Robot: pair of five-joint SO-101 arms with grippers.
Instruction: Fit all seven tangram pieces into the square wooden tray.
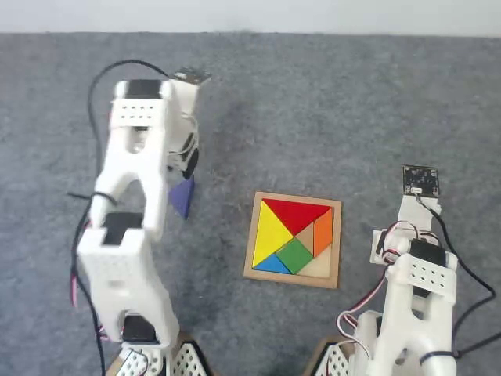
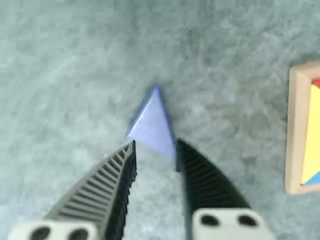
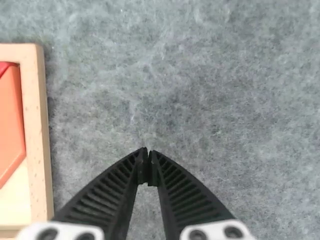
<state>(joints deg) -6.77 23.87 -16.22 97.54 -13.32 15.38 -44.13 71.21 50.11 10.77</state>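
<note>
A grey, fuzzy surface (image 1: 329, 102) is spreading out under both white arms, and a pale strip is running along its far edge. In the high view the square wooden tray (image 1: 337, 244) is lying flat, a little toward 4 o'clock from the middle. Six coloured pieces are sitting inside it. The red triangle (image 1: 297, 213) is filling the 12 o'clock side. The yellow triangle (image 1: 268, 233) is filling the 9 o'clock side. The green square (image 1: 295, 254) is standing on its corner at 6 o'clock. A small blue triangle (image 1: 272, 265) is tucked in at 7 o'clock. The orange piece (image 1: 323, 233) is leaning along the 3 o'clock side. A little tan triangle (image 1: 304, 233) is sitting in the middle, touching the orange one. The corner at 5 o'clock is showing bare pale wood.

The purple-blue triangle (image 2: 151, 125) is sitting outside the tray, at about 9 o'clock from it and well apart from it. The left claw (image 2: 155, 148) is opening above this triangle's wide end, with one black ribbed finger (image 2: 122, 165) on each side. The triangle's point is sticking out away from the claw. The triangle is lying on the surface.

The right claw (image 3: 148, 159) is pressed together. It is hanging over the grey surface at 3 o'clock from the tray, just beside the tray's wooden rim.
</note>
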